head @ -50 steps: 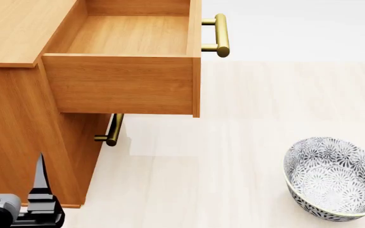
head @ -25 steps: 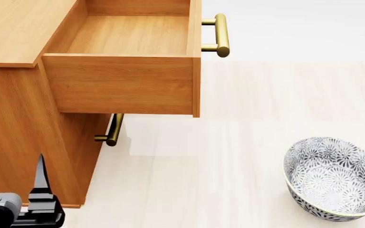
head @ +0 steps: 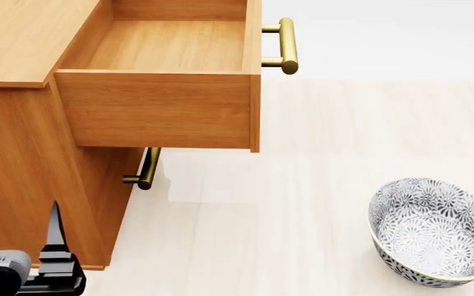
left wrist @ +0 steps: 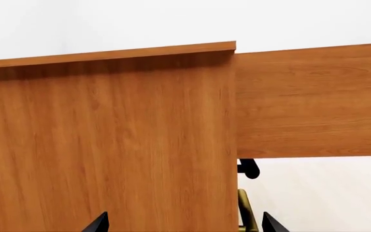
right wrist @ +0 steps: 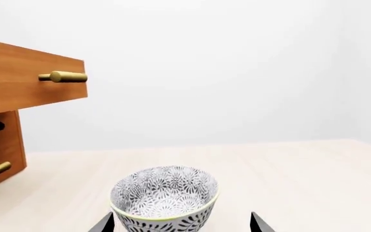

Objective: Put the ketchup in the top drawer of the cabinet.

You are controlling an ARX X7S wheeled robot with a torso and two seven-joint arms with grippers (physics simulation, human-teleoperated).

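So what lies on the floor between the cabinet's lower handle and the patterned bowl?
Nothing: in the head view the stretch of pale floor between the lower handle and the bowl is bare. The ketchup shows in no view.

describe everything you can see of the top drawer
The top drawer is orange-brown wood, shallow and box-shaped, pulled well out of the cabinet and level. Its inside looks empty. A brass bar handle on two posts sticks out from its front panel. It overhangs the pale floor above the lower drawer's handle. Nothing touches it but the cabinet.
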